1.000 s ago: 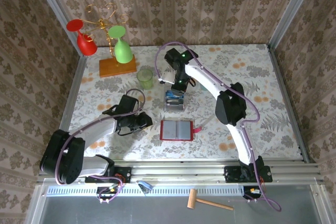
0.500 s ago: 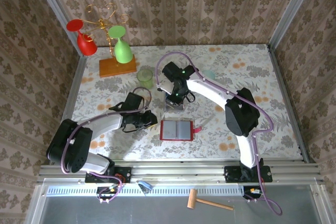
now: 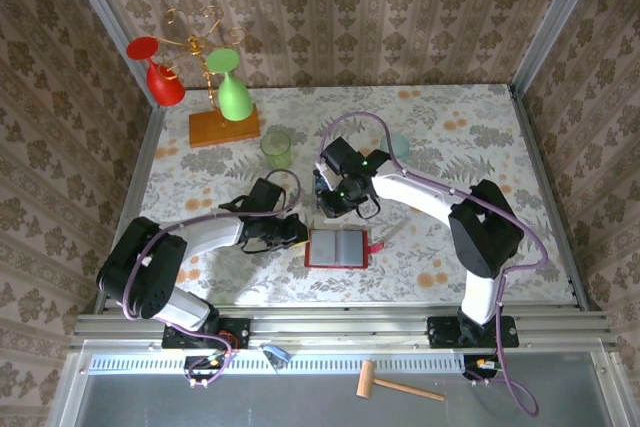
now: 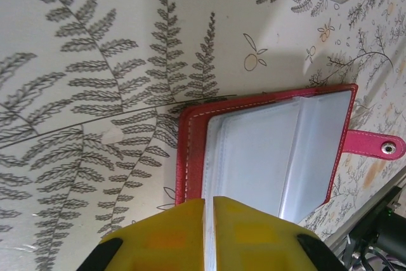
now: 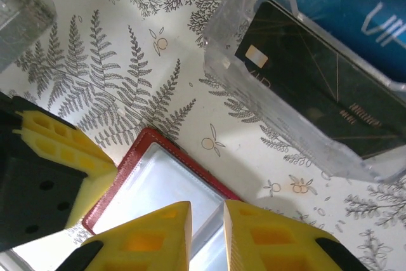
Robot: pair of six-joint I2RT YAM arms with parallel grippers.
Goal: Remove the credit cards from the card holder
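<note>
Bright and even from overhead, with soft, short shadows. Mild sheen on the clear pockets of the card holder [image 4: 254,150]. Sharp overhead, blurred along the bottom edge of both wrist views.

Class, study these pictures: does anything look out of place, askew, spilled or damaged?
A wooden mallet lies off the table, on the grey ledge along its near side, apart from everything else. Nothing looks spilled or broken.
</note>
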